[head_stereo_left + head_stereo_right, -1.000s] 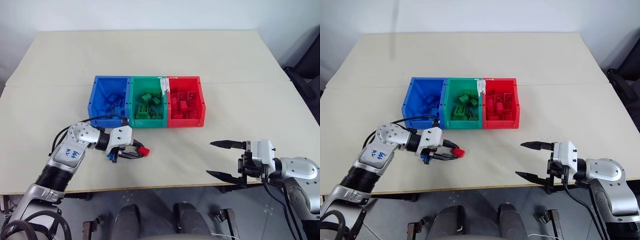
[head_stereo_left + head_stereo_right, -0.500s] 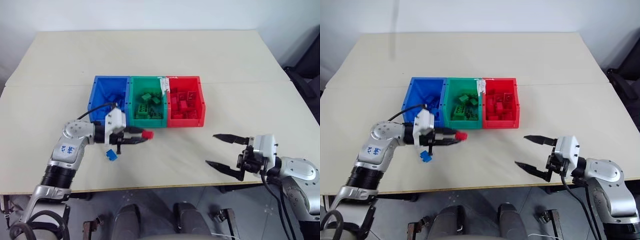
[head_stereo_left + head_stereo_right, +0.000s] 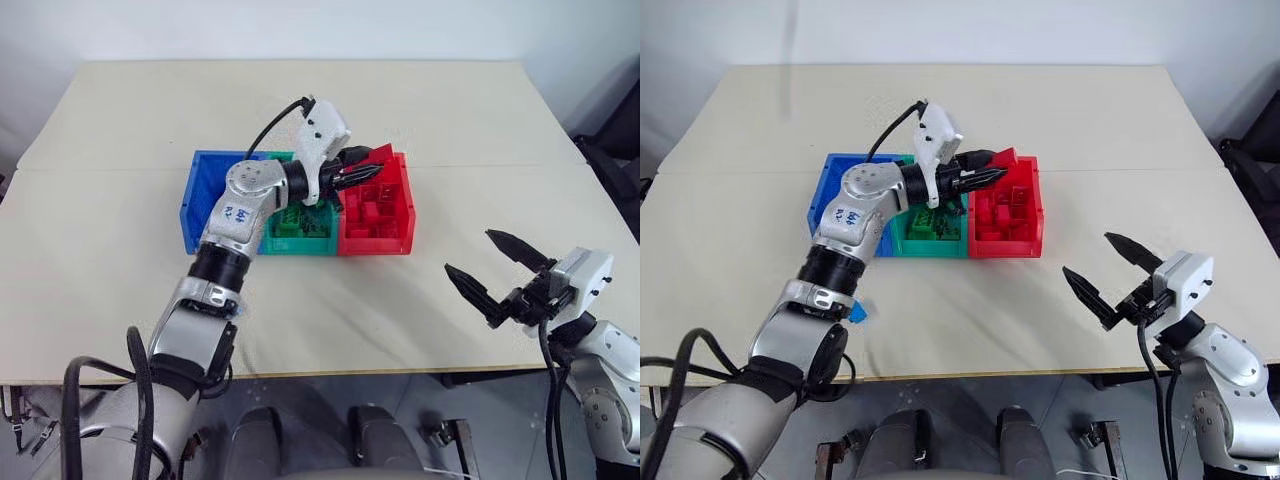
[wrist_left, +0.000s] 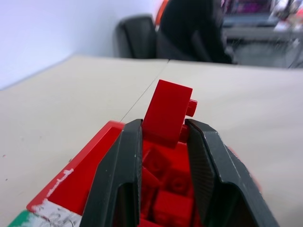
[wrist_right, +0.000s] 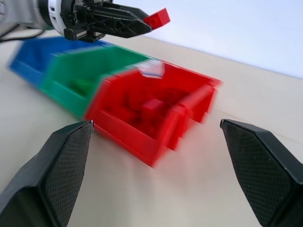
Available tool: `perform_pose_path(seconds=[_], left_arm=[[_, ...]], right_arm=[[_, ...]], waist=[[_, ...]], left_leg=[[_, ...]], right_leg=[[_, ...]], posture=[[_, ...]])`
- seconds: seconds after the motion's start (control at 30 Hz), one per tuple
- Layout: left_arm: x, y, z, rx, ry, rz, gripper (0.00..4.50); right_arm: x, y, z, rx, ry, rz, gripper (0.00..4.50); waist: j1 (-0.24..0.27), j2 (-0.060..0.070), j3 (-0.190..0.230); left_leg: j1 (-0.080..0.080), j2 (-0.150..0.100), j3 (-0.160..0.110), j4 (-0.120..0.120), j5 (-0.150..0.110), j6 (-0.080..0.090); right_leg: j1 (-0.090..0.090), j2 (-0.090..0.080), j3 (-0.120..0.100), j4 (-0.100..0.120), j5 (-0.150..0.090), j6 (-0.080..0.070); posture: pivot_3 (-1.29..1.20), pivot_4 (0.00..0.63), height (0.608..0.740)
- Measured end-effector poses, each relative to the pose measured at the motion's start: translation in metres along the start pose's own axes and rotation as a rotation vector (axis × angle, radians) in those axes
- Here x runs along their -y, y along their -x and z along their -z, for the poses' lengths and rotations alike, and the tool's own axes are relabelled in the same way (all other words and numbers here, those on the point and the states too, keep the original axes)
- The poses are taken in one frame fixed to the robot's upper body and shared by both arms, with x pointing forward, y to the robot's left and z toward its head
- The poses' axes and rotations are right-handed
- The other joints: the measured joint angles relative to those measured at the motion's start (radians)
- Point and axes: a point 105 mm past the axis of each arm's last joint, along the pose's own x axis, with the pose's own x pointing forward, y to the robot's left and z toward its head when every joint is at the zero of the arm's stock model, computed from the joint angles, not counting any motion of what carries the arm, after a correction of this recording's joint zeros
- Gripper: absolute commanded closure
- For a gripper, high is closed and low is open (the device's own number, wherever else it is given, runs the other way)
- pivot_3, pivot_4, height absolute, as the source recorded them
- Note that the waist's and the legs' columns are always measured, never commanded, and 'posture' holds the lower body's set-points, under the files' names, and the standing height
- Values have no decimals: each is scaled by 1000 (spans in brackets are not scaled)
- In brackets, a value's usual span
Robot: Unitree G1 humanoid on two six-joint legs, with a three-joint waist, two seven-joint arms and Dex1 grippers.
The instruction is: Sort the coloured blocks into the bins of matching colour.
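left gripper [image 3: 368, 174] has risen from the desk [image 3: 120, 230], jaws pinching the red block [image 3: 374, 156], now over the red bin [image 3: 404, 205], release pending; right gripper [image 3: 500, 275] jaws spread, idle.

Both arms are built of silver-grey metal segments joined by black ribbed collars, and the left arm's rounded casing bears blue handwritten marks. A thin black cable loops from the left arm to the white block housing behind the left gripper [image 3: 368, 172], and another runs down behind the same kind of white housing at the right gripper [image 3: 493, 274]. The fingers [image 5: 57, 170] are black, long and tapered, with a fine cross-hatched texture on their inner faces.
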Motion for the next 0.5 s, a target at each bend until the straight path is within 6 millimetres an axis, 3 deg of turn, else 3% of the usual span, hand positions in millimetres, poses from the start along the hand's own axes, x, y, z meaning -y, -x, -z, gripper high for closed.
perform_pose_path(seconds=[0.17, 0.3, 0.4, 0.5], left_arm=[[-1, 3, 8, -23, 12, 10, 1255], [0, 25, 9, -10, -10, 51, 56], [-2, 53, 17, -20, -14, 57, 56], [-6, 99, 27, -30, -4, 36, 56]], right_arm=[[2, -2, -6, 17, 22, 15, 0], [1, -12, -15, 56, 39, -16, 0], [-3, -22, -18, 78, 42, -82, 0], [-13, -32, -16, 78, 32, -201, 0]], waist=[[4, 0, 0], [1, 0, 0], [-1, 0, 0], [-14, 0, 0]], left_leg=[[0, 0, 0, -1, 0, 0], [0, 0, 0, -1, 0, 0], [0, 0, 0, -1, 0, -1], [0, 1, 0, -1, 0, -1]], right_leg=[[0, 0, 0, 0, 0, 0], [0, 0, 0, 0, 0, 0], [0, 0, 0, 1, 0, 0], [0, 0, 0, 2, 0, 0]], posture=[[0, 150, 740], [0, 150, 740], [0, 150, 740], [0, 150, 740]])
